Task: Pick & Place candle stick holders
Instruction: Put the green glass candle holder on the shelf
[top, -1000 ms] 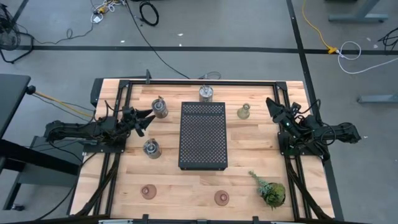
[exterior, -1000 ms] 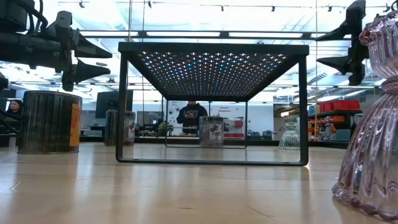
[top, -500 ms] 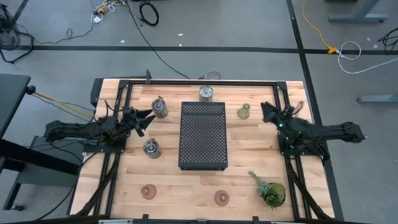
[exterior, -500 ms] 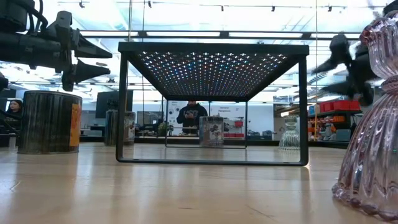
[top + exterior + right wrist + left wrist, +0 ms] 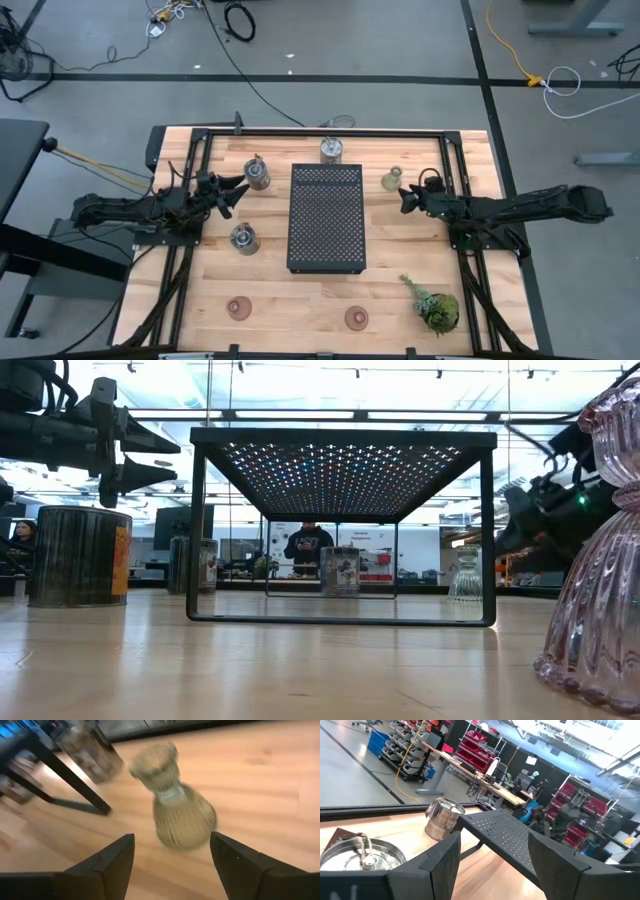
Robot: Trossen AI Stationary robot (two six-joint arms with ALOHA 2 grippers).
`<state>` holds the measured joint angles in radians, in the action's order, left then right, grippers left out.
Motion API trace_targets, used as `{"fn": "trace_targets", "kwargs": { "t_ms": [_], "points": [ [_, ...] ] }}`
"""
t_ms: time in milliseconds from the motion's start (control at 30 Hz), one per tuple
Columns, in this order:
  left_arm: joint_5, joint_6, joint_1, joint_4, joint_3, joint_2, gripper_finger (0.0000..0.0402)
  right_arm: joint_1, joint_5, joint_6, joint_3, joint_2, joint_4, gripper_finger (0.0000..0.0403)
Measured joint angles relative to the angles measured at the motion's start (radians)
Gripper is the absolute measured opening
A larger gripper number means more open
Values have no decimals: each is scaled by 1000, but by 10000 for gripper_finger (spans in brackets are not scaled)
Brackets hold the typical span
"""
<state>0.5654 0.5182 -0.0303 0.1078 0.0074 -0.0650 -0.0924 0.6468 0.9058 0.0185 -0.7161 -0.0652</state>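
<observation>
The green glass holder [image 5: 172, 805] stands upright on the desk [image 5: 400, 230] just beside the black tray [image 5: 326, 217]. It is ribbed, with a narrow neck over a round belly; probably light, slippery and fragile, so the neck seems the best place to hold. The right tool [image 5: 172, 857] is near it, fingers apart, touching nothing. The left tool [image 5: 232, 193] waits beside a metal cup [image 5: 258, 176], fingers apart.

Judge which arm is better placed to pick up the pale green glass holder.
The right. Its open hand has the pale green glass holder just ahead between the fingers, and from above it sits beside it. The left hand is open too, but across the black tray, near a silvery holder.
</observation>
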Motion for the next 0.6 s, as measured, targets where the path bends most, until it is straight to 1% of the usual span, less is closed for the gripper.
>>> {"fn": "trace_targets", "kwargs": {
  "t_ms": [67, 300, 467, 600],
  "points": [
    [-1, 1, 0, 0, 0, 0, 236, -17, -10, 10, 0, -33, -27, 261],
    [-1, 2, 0, 0, 0, 0, 236, -89, -24, -107, 0, -113, -165, 261],
    [-1, 3, 0, 0, 0, 0, 236, -139, -57, -145, 0, -163, -244, 261],
    [-1, 2, 0, 0, 0, 0, 236, -170, -104, -182, 0, -206, -309, 261]
  ]
}}
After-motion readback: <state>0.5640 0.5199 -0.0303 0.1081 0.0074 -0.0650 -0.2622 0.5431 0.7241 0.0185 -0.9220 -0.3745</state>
